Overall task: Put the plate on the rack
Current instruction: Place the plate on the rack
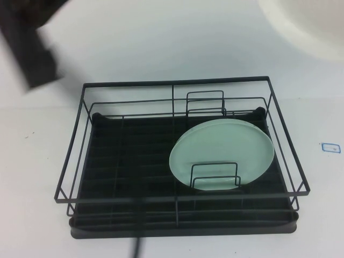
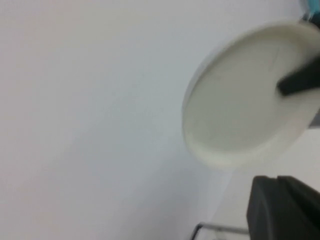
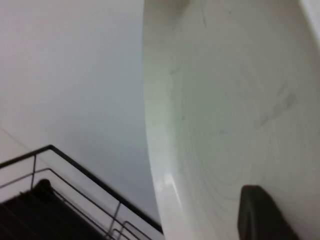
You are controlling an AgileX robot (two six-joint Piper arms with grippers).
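The white plate is lifted at the far right, above and in front of the rack, and only its edge shows in the high view. My right gripper is shut on the plate, with one dark finger pressed on its face. The left wrist view shows the plate held up on edge by a dark finger. The black wire rack stands mid-table, and its corner shows in the right wrist view. My left gripper is raised at the far left, shut and empty.
A pale mint-green plate leans in the right half of the rack against a wire loop. Another wire loop stands at the rack's back. A small blue-outlined label lies on the table to the right.
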